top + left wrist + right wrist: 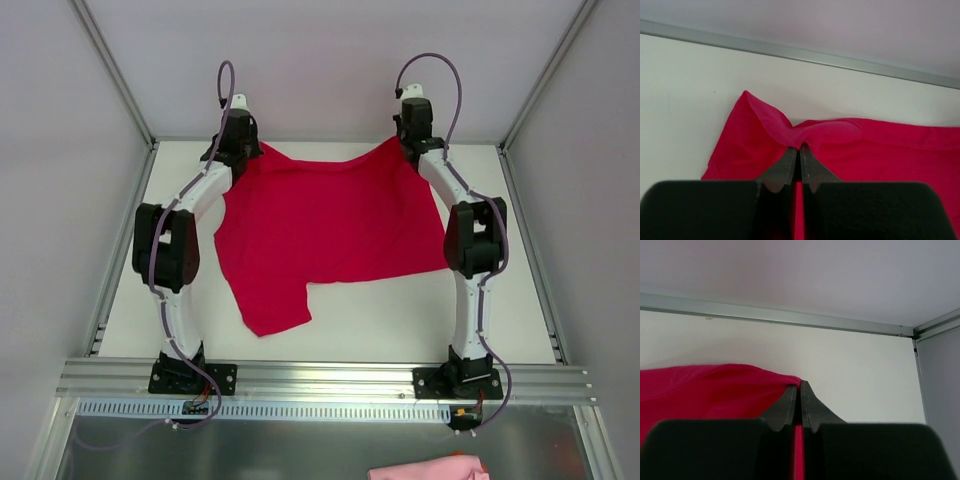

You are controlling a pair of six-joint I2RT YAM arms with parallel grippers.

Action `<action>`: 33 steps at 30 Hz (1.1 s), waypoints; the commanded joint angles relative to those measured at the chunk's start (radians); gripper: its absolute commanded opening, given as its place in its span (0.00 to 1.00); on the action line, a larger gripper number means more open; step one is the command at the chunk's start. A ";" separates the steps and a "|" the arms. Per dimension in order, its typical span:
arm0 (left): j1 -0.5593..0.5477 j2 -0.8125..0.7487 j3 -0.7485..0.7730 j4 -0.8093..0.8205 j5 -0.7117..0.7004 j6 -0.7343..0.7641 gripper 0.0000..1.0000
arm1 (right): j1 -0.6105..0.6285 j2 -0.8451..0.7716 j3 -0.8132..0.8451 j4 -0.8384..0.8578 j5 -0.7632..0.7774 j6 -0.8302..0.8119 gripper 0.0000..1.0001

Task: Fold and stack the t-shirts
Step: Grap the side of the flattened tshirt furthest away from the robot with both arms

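Two closed grippers pinch the far edge of the red t-shirt (330,225), the left gripper (800,148) and the right gripper (800,386) at opposite corners, its body lying spread on the table (400,320) between the arms, so I reckon the fold wants both moving evenly, edge taut.

Plain crimson t-shirt (330,220), white table (400,320), pink cloth (425,468)
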 commanded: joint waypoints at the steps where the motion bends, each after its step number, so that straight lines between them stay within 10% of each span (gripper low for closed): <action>1: -0.025 -0.123 -0.054 0.048 -0.066 -0.052 0.00 | 0.020 -0.121 -0.029 0.011 0.039 0.035 0.01; 16: -0.053 -0.349 -0.265 -0.053 -0.224 -0.144 0.00 | 0.042 -0.204 -0.179 -0.061 0.298 0.000 0.01; 33: -0.054 -0.547 -0.530 -0.104 -0.193 -0.270 0.00 | -0.010 -0.265 -0.236 -0.329 0.259 0.152 0.01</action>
